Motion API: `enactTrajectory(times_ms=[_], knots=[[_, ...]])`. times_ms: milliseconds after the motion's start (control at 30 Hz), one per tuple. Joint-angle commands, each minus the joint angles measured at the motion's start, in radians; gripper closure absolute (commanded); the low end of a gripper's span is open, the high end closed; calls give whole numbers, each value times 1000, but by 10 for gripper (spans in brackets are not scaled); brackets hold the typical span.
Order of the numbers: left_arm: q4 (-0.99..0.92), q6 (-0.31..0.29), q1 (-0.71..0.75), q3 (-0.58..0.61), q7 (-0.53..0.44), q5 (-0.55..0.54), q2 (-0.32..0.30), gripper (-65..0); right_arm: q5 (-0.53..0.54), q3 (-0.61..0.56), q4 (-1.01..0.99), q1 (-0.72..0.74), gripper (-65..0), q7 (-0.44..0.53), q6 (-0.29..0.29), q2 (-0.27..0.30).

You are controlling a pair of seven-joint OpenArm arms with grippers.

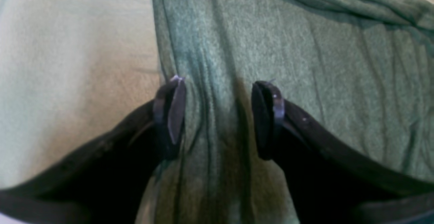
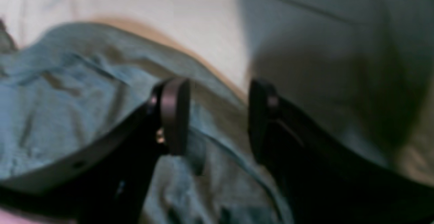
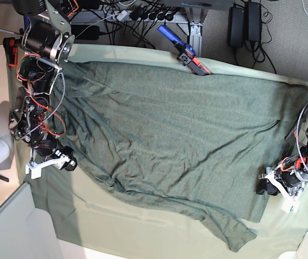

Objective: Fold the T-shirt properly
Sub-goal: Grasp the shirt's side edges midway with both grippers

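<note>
The dark olive-green T-shirt lies spread and wrinkled over most of the table, one sleeve trailing toward the front. My left gripper is low at the shirt's right edge. In the left wrist view it stands open, with a ridge of shirt fabric between the fingers, one finger right at the edge. At the shirt's left edge my right gripper sits low. Its jaws are open, astride the shirt's hem, one finger over shirt and one over cloth.
A pale mint table cloth covers the table. A blue and red tool lies at the back edge, with cables and power bricks behind. A white panel stands at the front left.
</note>
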Motion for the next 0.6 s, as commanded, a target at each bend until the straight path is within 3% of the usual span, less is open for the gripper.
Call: enactTrajectory(times_ms=[0,33,167,367,467,567], knots=[[11,-49,-24,2,11,-18,-6,-312,19,3,18,31,-282,22,5,13],[11,-101,-24,2,11,-31,-6,-303,20,3,18,31,-282,24,5,8],[11,-104,-24,2,11,-57,-5,-300,3,3,18,32,-282,31,5,-9],[11,-104,-21,2,19,-57,-6,-291,-121,3,18,32,-282,105,5,-17],[11,-104,-18,2,19,-57,-8,-251,-132,3,18,29,-282,105,5,-18],[11,-104,-12,2,19,-57,-8,-252,-139,3,14,26,-282,105,5,-19]])
